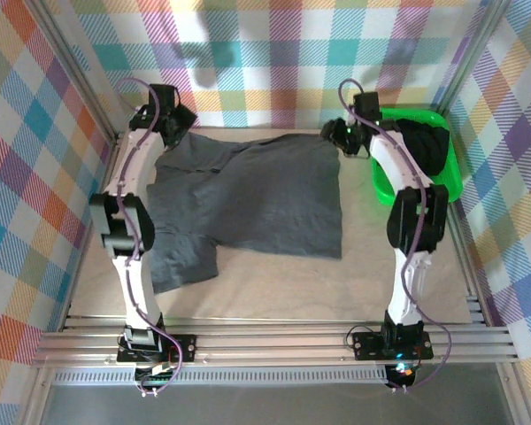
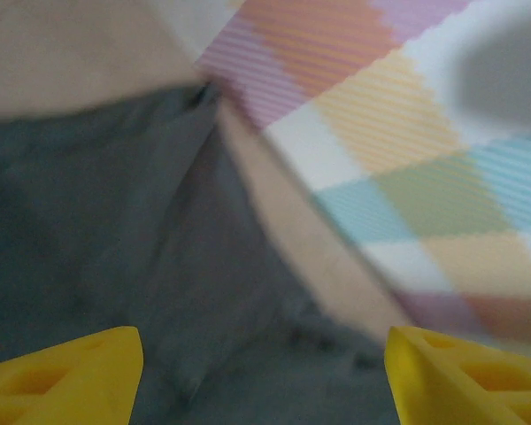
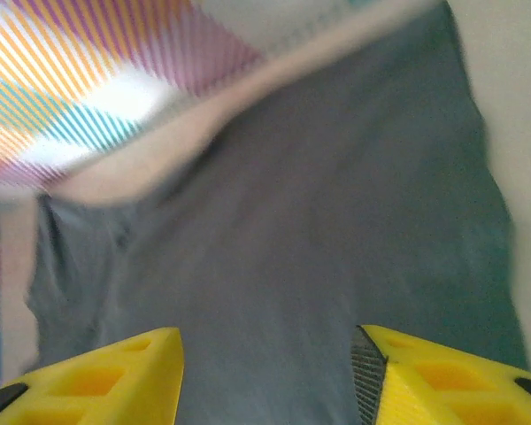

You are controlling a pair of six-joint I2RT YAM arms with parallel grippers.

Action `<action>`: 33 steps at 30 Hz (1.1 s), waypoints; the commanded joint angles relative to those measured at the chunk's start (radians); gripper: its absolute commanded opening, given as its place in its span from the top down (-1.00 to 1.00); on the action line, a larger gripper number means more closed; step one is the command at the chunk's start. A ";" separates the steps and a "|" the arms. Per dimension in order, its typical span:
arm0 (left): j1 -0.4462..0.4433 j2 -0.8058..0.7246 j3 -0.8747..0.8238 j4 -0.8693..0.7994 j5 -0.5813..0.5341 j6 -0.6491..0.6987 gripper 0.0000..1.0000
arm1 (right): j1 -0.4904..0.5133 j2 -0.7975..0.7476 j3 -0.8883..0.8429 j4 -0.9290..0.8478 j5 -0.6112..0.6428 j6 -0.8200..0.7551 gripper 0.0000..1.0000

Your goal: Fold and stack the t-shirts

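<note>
Both of my grippers have their fingers apart, with nothing between them. My left gripper [image 2: 264, 359] hangs over the far left edge of the slate grey t-shirt [image 1: 265, 195], and my right gripper [image 3: 267, 354] over its far right corner. This t-shirt lies spread on the table [image 1: 336, 288]. Other dark t-shirts [image 1: 429, 146] are heaped in the green basket [image 1: 382, 188] at the far right.

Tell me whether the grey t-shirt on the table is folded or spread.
Spread: the grey t-shirt lies open across the table, one sleeve out, no fold.
</note>
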 commanded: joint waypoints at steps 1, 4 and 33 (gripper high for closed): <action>-0.007 -0.235 -0.247 -0.129 -0.101 -0.003 -0.35 | 0.036 -0.229 -0.263 0.079 0.028 0.057 -0.06; 0.027 -0.367 -0.509 -0.195 -0.156 -0.014 -0.14 | 0.080 -0.386 -0.516 0.055 0.075 0.116 -0.03; 0.086 -0.582 -0.906 -0.235 -0.044 0.049 0.00 | 0.235 -0.503 -0.963 -0.127 0.007 0.545 0.00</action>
